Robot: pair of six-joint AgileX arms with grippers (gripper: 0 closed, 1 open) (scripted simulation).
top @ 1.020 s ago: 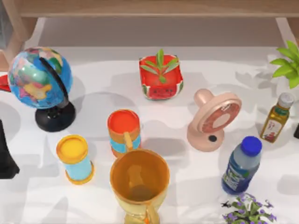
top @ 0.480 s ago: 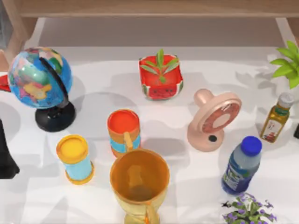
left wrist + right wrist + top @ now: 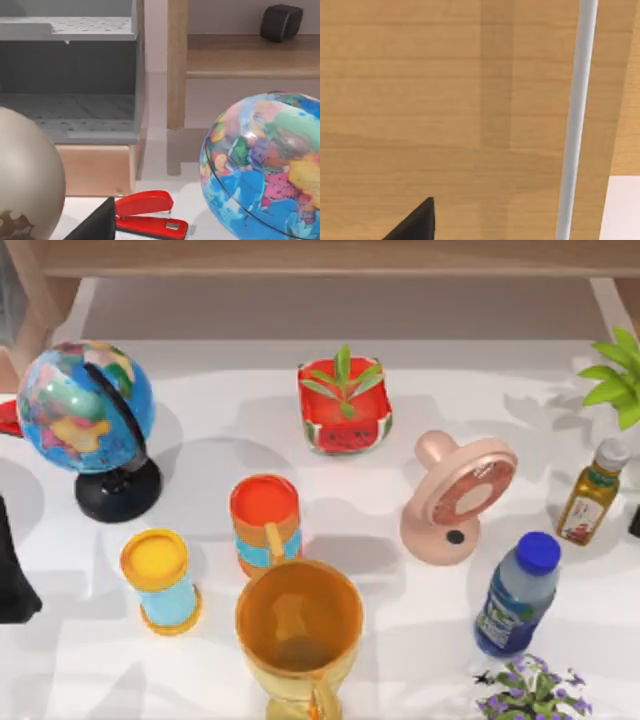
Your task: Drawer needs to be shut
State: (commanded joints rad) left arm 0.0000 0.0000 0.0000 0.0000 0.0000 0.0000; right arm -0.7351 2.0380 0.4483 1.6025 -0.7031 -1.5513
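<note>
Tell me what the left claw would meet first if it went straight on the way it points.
Probably the open grey drawer with its light wooden front, though depth is unclear; the multicoloured globe sits beside that line.

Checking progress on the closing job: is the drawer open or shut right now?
Open. In the left wrist view the grey drawer juts out from the wooden cabinet, its perforated floor and inner walls exposed behind the red stapler.
</note>
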